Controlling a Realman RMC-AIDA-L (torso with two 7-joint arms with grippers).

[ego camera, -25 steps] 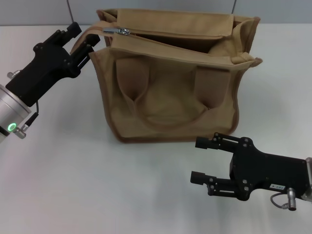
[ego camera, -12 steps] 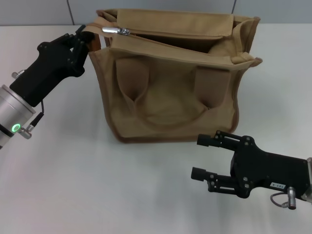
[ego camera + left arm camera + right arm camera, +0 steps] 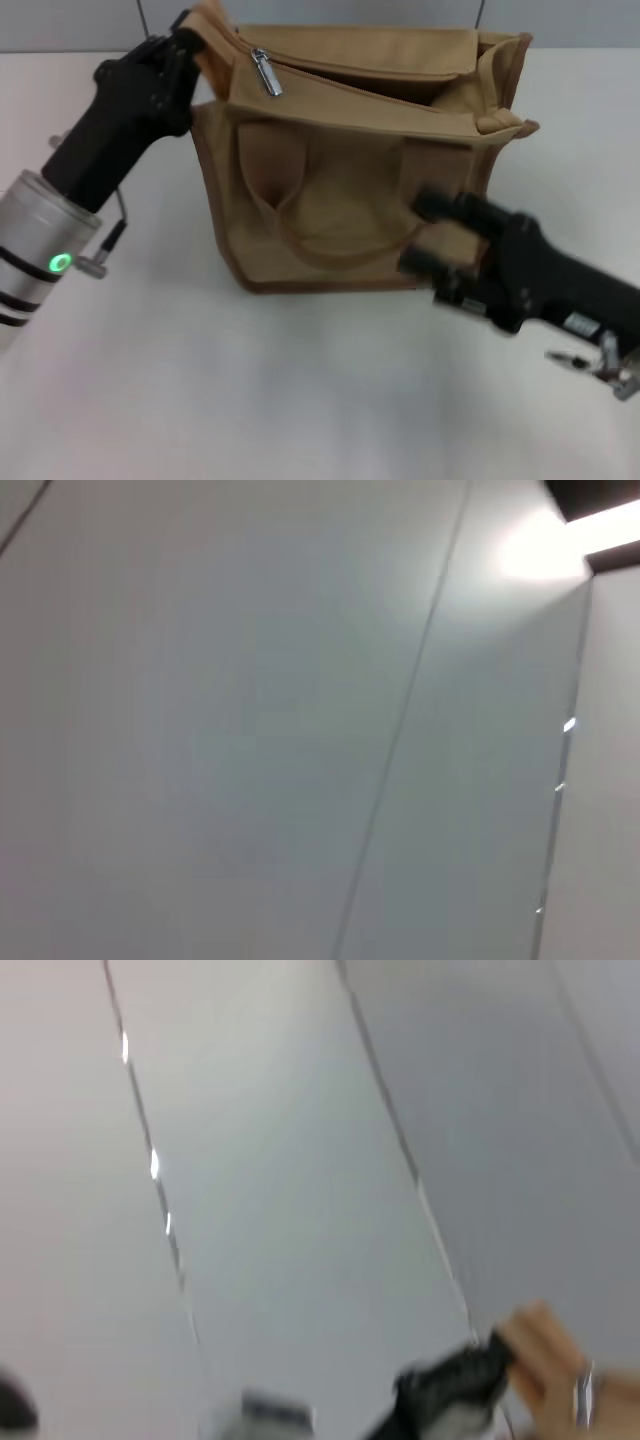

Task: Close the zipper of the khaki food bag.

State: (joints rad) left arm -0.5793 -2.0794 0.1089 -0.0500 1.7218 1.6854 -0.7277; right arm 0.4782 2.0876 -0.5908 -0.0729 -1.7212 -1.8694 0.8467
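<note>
Clamped on the bag's upper left corner, the left gripper appears to have its jaws closed on the brown trim beside the start of the zipper, lifting that corner slightly. The hold looks meant as an anchor, keeping the fabric taut so the slider can run without the bag dragging along.

The right gripper hangs in front of the bag's lower right face, its jaws parted and holding nothing; whether it touches the canvas cannot be told. It is well apart from the pull tab, which dangles at the left end of the zipper, just beside the left gripper. By this judgement the right arm has yet to reach the tab, so the closing stroke has not begun.

The bag stands upright on the white table, mouth gaping, the zipper open along the whole top. Its front handle droops against the front panel.

The left wrist view shows only a pale wall. The right wrist view catches, far off, a dark gripper at a tan corner of the bag, with a glint of the tab beside it.
</note>
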